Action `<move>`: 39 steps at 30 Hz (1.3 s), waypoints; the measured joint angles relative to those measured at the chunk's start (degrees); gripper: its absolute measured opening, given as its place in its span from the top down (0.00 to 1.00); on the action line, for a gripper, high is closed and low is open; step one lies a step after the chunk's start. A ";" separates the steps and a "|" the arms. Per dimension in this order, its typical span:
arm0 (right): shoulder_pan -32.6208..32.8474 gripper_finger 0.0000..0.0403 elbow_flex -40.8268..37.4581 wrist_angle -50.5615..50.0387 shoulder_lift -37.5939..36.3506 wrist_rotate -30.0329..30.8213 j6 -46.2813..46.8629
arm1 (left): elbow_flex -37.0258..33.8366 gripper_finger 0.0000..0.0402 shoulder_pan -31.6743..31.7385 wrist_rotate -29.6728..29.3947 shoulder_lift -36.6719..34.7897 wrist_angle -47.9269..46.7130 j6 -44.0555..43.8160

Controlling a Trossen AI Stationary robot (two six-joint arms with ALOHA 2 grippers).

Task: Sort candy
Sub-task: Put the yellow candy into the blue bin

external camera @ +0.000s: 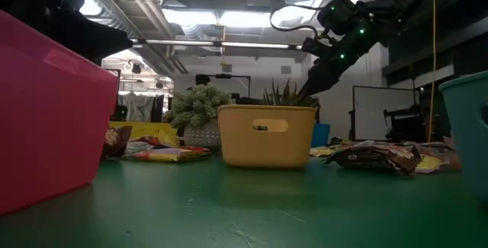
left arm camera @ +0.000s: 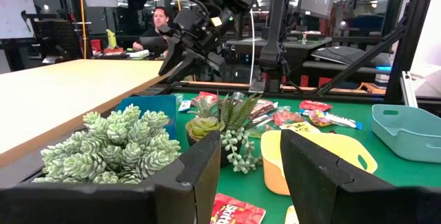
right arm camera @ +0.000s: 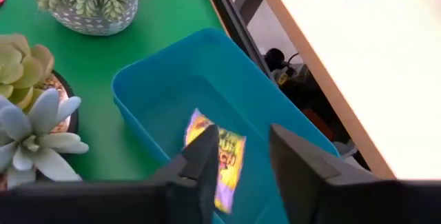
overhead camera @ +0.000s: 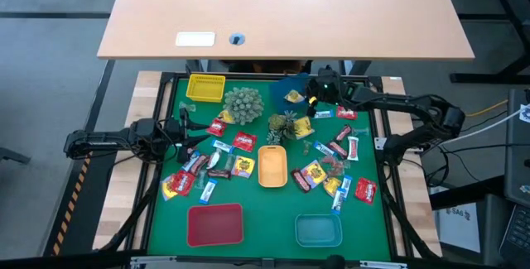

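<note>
Right gripper [right arm camera: 238,156]: it is hanging over the blue tray [right arm camera: 155,89] at the far edge of the green mat [overhead camera: 257,207]. Its two fingers are standing apart, and nothing is sitting between them.

Candy in the blue tray: one yellow candy [right arm camera: 222,156] is lying flat on the tray's floor, right under the open fingers, and it is not touching them.

Left gripper [left arm camera: 251,165]: it is waiting high over the left side of the mat. Its fingers are standing apart too, and they are holding nothing.

Rest of the candy [overhead camera: 240,142]: many small wrapped sweets are lying loose on the mat. Some are sitting left of the orange tray [overhead camera: 272,166], near the left gripper. More are sitting right of that tray.

Other trays: a yellow tray [overhead camera: 206,88] is sitting at the far left of the mat. A red tray [overhead camera: 215,223] and a teal tray [overhead camera: 319,229] are sitting at the near edge.

Plants: a pale spiky plant [overhead camera: 243,103] is standing just beside the yellow tray. A second green plant [overhead camera: 282,126] is standing near the middle of the mat.

Behind the mat: a wooden table [overhead camera: 290,8] is standing there, and a person [left arm camera: 160,23] is sitting far off in the room.
</note>
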 joint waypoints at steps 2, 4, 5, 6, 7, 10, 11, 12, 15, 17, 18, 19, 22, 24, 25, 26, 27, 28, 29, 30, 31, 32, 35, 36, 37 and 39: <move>0.56 0.59 2.56 -3.83 0.00 0.80 1.29 | 0.00 0.65 -0.01 0.00 -0.01 -0.01 -0.01; 1.37 0.55 5.79 -9.32 0.00 1.19 4.27 | 0.00 0.65 0.00 0.00 -0.02 -0.01 -0.01; 2.03 0.54 7.63 -12.55 0.00 1.19 6.20 | 0.00 0.65 0.00 0.00 0.00 0.01 -0.03; 2.78 0.52 9.48 -15.84 0.00 1.11 8.10 | 0.00 0.65 -0.01 0.00 0.00 -0.01 -0.12; 3.57 0.51 11.44 -19.26 0.00 1.08 9.78 | 0.00 0.65 -0.01 0.01 0.00 -0.01 -0.33; 6.08 0.51 16.47 -28.69 0.00 1.01 13.72 | 0.00 0.65 0.00 0.00 -0.02 -0.01 -0.41; 6.96 0.50 17.78 -31.53 0.00 1.00 14.70 | 0.00 0.65 0.00 0.00 0.00 -0.01 -0.41; 7.79 0.50 18.92 -34.03 0.00 1.01 15.19 | 0.00 0.65 0.00 0.02 0.00 -0.01 -0.43; 10.13 0.50 21.16 -39.41 -0.01 0.95 15.33 | 0.00 0.65 0.00 0.02 0.00 -0.01 -0.51; 11.42 0.50 21.46 -41.80 -0.02 0.95 15.35 | 0.00 0.65 -0.02 0.02 0.00 -0.01 -0.53; 12.03 0.50 21.46 -43.36 -0.05 0.94 15.34 | 0.00 0.65 -0.01 0.02 -0.01 -0.01 -0.54; 12.53 0.50 21.46 -45.39 -0.18 0.97 15.07 | 0.00 0.65 -0.02 0.02 0.00 -0.01 -0.54; 14.15 0.50 21.46 -52.24 -0.39 1.11 13.17 | 0.00 0.65 0.00 0.02 -0.02 -0.01 -1.73; 14.97 0.50 21.07 -55.38 -0.63 1.10 13.40 | 0.00 0.65 -0.01 0.02 0.00 -0.01 -3.23; 15.37 0.50 20.26 -55.78 -1.08 1.11 13.45 | 0.00 0.65 -0.01 0.02 0.00 -0.01 -3.61; 15.83 0.50 19.00 -55.53 -1.94 1.07 13.50 | 0.00 0.65 -0.01 0.02 0.00 -0.01 -3.90; 16.20 0.50 17.42 -55.15 -3.03 0.89 13.51 | 0.00 0.65 -0.02 0.02 0.00 -0.01 -4.01; 16.40 0.50 15.59 -54.96 -4.24 0.45 13.52 | 0.00 0.65 -0.01 0.02 -0.01 -0.01 -4.00; 16.84 0.50 13.48 -54.78 -5.64 -0.08 13.58 | 0.00 0.65 -0.02 0.02 0.00 -0.01 -3.99; 17.28 0.50 10.91 -54.03 -7.27 -0.84 13.80 | 0.00 0.65 -0.01 0.02 0.00 -0.01 -4.01; 17.73 0.50 8.30 -52.83 -9.05 -1.48 14.62 | 0.00 0.65 -0.01 0.02 -0.01 -0.01 -4.05; 18.15 0.50 5.60 -50.71 -11.00 -1.85 15.44 | 0.00 0.65 -0.02 0.02 -0.01 -0.01 -4.31; 18.47 0.50 -3.00 -42.45 -16.77 -2.29 19.67 | 0.00 0.65 -0.01 0.02 0.00 -0.01 -4.60; 18.43 0.50 -5.74 -39.30 -18.41 -2.20 20.99 | 0.00 0.65 -0.02 0.02 0.00 -0.01 -4.60; 18.40 0.50 -8.45 -35.74 -19.81 -1.96 22.18 | 0.00 0.65 -0.01 0.02 0.00 -0.01 -4.60; 18.38 0.50 -13.35 -28.68 -21.58 -0.85 24.54 | 0.00 0.65 -0.01 0.02 0.00 -0.01 -4.60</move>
